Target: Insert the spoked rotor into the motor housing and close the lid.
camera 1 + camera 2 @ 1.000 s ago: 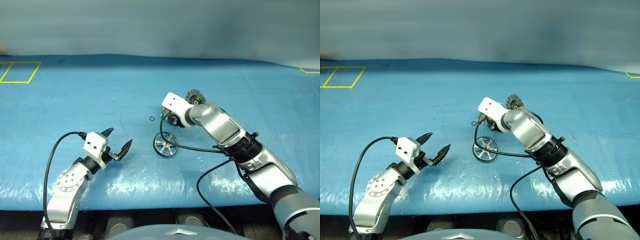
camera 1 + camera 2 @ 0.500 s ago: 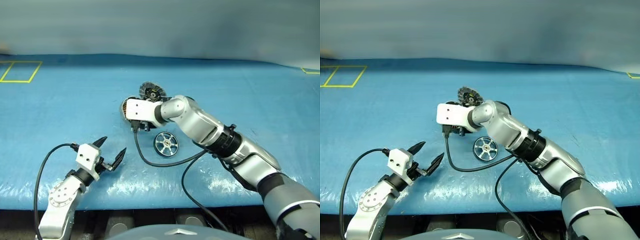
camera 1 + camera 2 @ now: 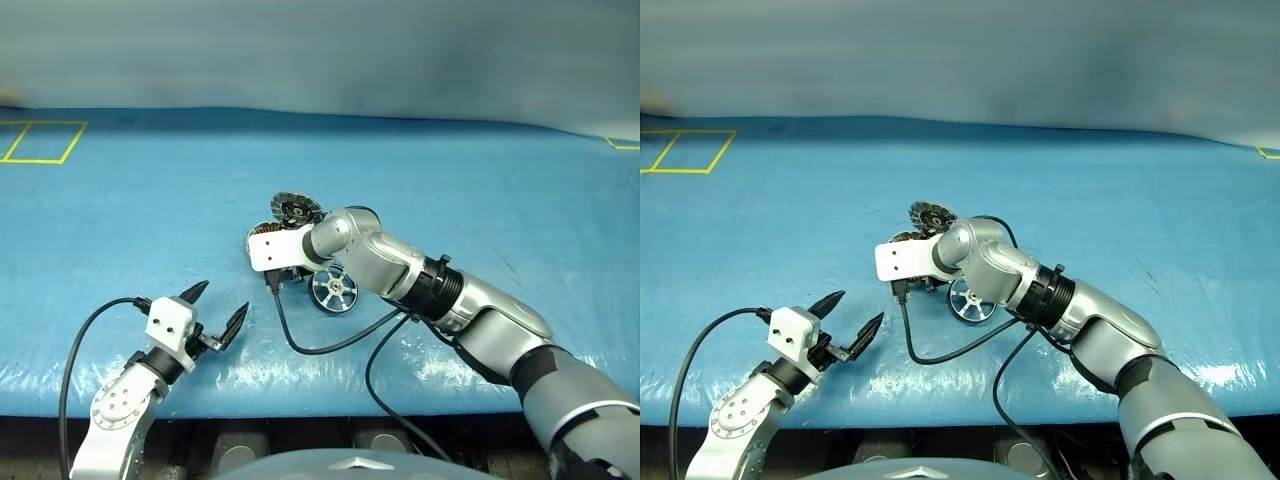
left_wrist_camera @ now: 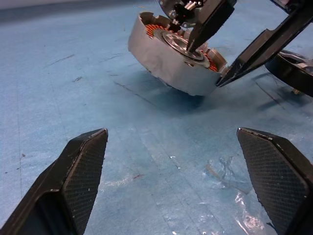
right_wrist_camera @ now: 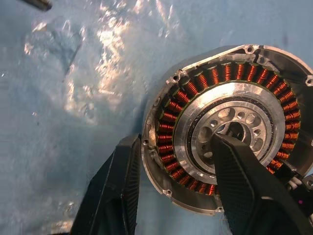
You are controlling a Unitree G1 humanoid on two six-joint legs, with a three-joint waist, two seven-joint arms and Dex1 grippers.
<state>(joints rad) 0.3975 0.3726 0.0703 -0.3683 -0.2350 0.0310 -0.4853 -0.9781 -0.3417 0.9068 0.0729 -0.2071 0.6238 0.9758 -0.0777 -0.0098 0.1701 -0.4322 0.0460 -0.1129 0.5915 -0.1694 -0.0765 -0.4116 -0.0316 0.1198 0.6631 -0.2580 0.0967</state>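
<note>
A broad work surface covered in wrinkled bright blue plastic sheeting stretches across the whole width before me, glossy where the overhead light catches its creases near the front edge. A rectangle of thin yellow tape is marked out at its far left corner, and a short piece of the same yellow line shows at the far right. Behind the surface rises a plain pale grey-green wall, evenly lit. Below the front edge lies dark shadow.
</note>
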